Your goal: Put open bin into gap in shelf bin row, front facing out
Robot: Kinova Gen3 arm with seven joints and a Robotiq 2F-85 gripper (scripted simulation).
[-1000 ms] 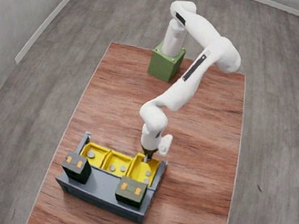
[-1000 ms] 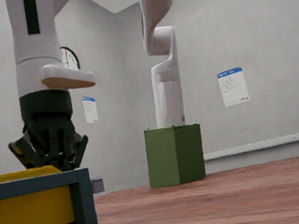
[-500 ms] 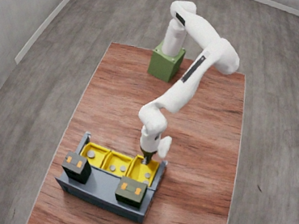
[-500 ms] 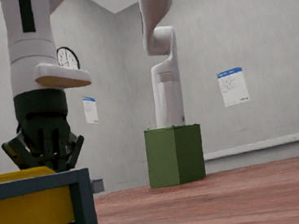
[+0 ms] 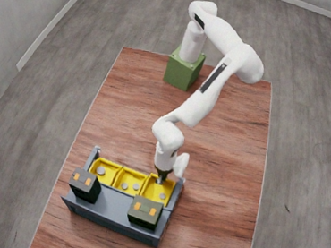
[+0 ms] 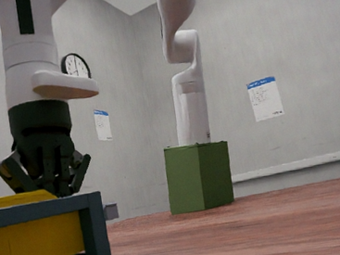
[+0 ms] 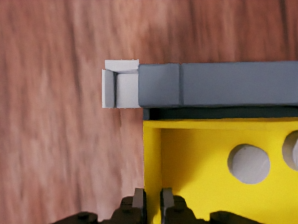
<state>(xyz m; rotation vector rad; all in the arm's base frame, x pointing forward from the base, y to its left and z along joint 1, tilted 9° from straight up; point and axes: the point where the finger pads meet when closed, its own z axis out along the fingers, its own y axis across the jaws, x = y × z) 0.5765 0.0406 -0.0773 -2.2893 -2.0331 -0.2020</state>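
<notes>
The carried yellow bin (image 5: pixel 152 193) (image 6: pixel 35 242) (image 7: pixel 192 145) is in the right-hand place of the row on the grey shelf (image 5: pixel 110 205) (image 6: pixel 96 238) (image 7: pixel 225 85), beside two other yellow bins (image 5: pixel 111 176) (image 5: pixel 135 178). Its open top faces up. Two grey round parts (image 7: pixel 249 164) (image 7: pixel 291 151) show in it. In the exterior view a dark gap shows under its front end, which looks slightly raised. My gripper (image 5: pixel 160 181) (image 7: pixel 153 204) is shut on the bin's front wall; in the exterior view its fingertips are hidden. The wrist view shows the bin's front nearly level with the shelf's side end.
Two dark green boxes (image 5: pixel 85 186) (image 5: pixel 145 212) with orange latches stand on the shelf's top board. The shelf's side wall runs close along the carried bin. A light grey bracket (image 6: pixel 112 211) (image 7: pixel 126 90) sticks out at its front end. The green robot base (image 5: pixel 183 71) (image 6: pixel 198 177) stands far behind.
</notes>
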